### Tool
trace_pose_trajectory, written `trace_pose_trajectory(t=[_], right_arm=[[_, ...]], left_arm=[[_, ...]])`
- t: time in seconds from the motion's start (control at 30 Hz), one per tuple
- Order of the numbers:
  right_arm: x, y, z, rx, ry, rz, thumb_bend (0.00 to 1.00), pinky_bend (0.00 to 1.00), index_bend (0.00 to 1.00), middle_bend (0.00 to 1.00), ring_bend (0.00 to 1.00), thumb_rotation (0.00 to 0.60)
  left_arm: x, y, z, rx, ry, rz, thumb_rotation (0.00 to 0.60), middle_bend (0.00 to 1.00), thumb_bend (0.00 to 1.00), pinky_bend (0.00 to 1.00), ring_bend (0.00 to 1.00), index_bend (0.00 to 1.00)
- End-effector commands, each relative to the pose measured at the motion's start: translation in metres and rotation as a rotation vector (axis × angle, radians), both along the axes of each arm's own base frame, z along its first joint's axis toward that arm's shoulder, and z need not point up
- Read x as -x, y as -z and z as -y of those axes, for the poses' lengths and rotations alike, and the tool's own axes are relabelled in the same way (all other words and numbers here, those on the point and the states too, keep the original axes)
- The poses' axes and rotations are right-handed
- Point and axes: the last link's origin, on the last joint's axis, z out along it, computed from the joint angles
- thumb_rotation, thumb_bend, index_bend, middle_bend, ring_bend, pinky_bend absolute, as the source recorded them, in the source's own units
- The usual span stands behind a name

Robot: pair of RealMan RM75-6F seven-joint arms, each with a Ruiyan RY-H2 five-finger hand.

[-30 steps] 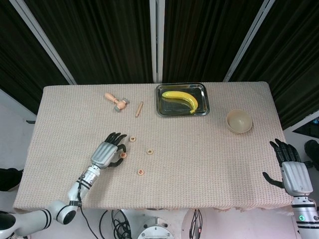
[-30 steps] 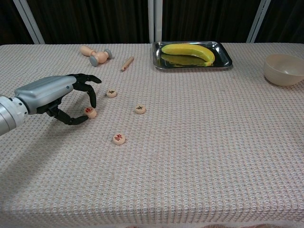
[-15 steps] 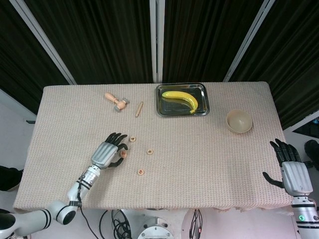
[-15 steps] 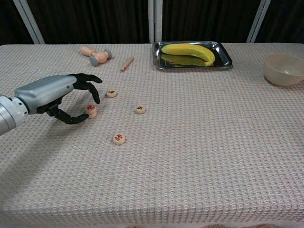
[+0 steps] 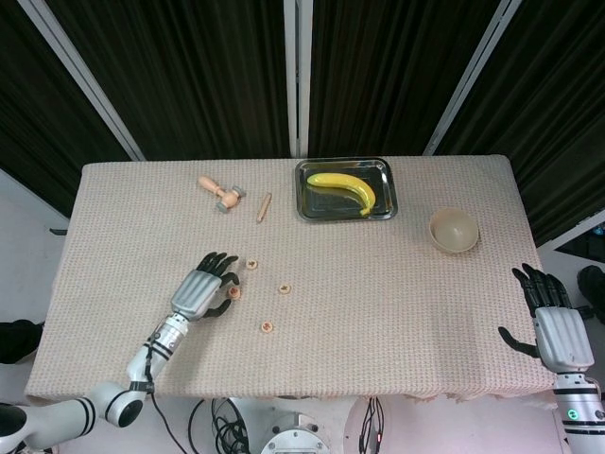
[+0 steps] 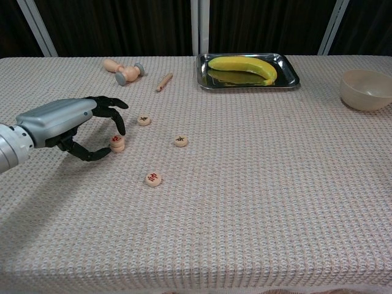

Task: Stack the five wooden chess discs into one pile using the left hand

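A short pile of two wooden discs stands on the cloth, also seen as the pile from the head view. Single discs lie apart from it: one behind it, one to its right, one nearer the front. My left hand arches over the pile from the left, with a fingertip just above it and the thumb beside it; I see nothing held in the hand. My right hand hangs with fingers spread off the table's right front corner.
A steel tray with a banana sits at the back. A beige bowl stands far right. A wooden mallet-like piece and a short stick lie at the back left.
The left hand's finger came off the top disc, lifted, then curled back down near the pile. The hand shifted slightly left. The right hand stayed still.
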Motion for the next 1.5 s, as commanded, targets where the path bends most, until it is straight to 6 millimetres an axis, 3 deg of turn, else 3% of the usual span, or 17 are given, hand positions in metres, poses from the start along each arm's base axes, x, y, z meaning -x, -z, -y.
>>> trace_pose_trajectory(t=[0.03, 0.43, 0.83, 1.23, 1.5], right_arm=[[0.000, 0.000, 0.000, 0.001, -0.001, 0.000, 0.15, 0.00, 0.00, 0.00, 0.00, 0.600], [0.000, 0.000, 0.000, 0.003, 0.000, 0.001, 0.15, 0.00, 0.00, 0.00, 0.00, 0.600], [0.000, -0.002, -0.001, 0.005, -0.002, 0.005, 0.15, 0.00, 0.00, 0.00, 0.00, 0.600], [-0.001, -0.003, -0.001, 0.010, -0.004, 0.012, 0.15, 0.00, 0.00, 0.00, 0.00, 0.600], [0.000, -0.003, -0.001, 0.007, -0.003, 0.010, 0.15, 0.00, 0.00, 0.00, 0.00, 0.600]], left_arm=[[0.000, -0.001, 0.000, 0.000, -0.002, 0.001, 0.600, 0.07, 0.37, 0.00, 0.00, 0.39], [0.000, 0.000, 0.002, 0.009, -0.004, 0.010, 0.600, 0.07, 0.37, 0.00, 0.00, 0.41], [-0.005, 0.000, 0.002, 0.010, 0.000, 0.035, 0.600, 0.07, 0.37, 0.00, 0.00, 0.28], [-0.006, 0.002, 0.001, 0.015, -0.004, 0.046, 0.600, 0.07, 0.37, 0.00, 0.00, 0.27], [-0.016, -0.006, 0.017, 0.022, 0.059, 0.069, 0.600, 0.07, 0.37, 0.00, 0.00, 0.27]])
